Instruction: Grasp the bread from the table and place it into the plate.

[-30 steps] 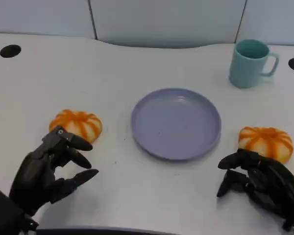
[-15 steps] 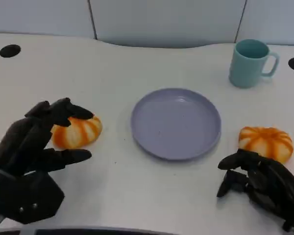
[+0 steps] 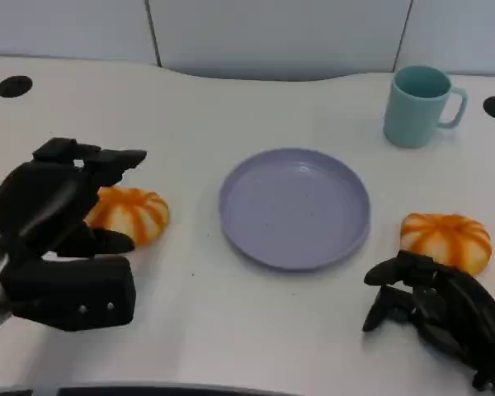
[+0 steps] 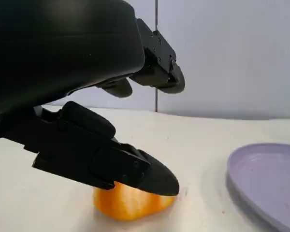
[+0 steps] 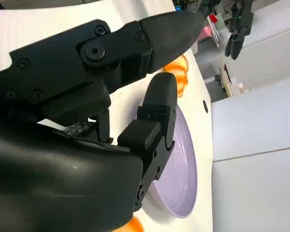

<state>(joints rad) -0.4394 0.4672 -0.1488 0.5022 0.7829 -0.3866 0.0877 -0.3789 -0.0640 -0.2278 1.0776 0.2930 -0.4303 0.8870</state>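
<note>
Two orange-striped breads lie on the white table. The left bread (image 3: 134, 214) sits left of the lavender plate (image 3: 294, 206), and the right bread (image 3: 445, 238) sits right of it. My left hand (image 3: 56, 204) hovers over the left bread with its fingers spread. In the left wrist view its fingers (image 4: 111, 162) arch above the bread (image 4: 130, 205) without closing on it, and the plate (image 4: 268, 179) lies beyond. My right hand (image 3: 436, 312) rests on the table just in front of the right bread, holding nothing. The plate (image 5: 183, 186) is bare.
A teal mug (image 3: 420, 106) stands at the back right, beyond the plate. Two dark round holes (image 3: 14, 86) mark the far corners of the table. A grey wall panel runs along the back edge.
My left hand has reached forward, from near the front edge to above the left bread. The right hand, the plate and both breads have stayed put.
</note>
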